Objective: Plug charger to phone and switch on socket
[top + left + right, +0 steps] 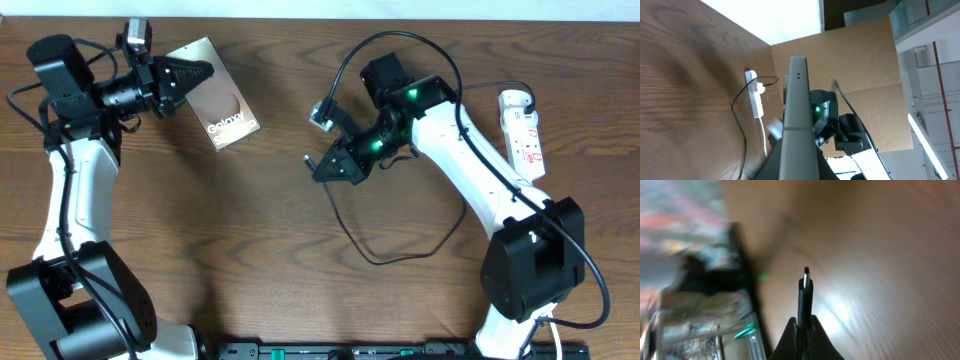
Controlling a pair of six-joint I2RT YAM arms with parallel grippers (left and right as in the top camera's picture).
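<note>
Phone (222, 105) is held in the air well above the table, at the upper left, screen up, with the left claw (203, 72) clamped on its upper end. Gripped at one end only, it could pivot or slide in the claw once a plug pushes against it. Its long axis runs from upper left to lower right in the overhead view, and going by the upright "Galaxy" lettering I judge its bottom short edge, where a port would be, faces down and right. Well apart to the right, the right claw (318, 168) is pinched shut on the charger (352, 238) just behind its plug tip (805, 286). A thin plug held this way may twist or miss the port, and the slack cable looping under the arm could snag. The tip stands out beyond the fingertips, crosswise to them, pointing up and left. The socket (524, 135) lies at the far right, long axis up and down
</note>
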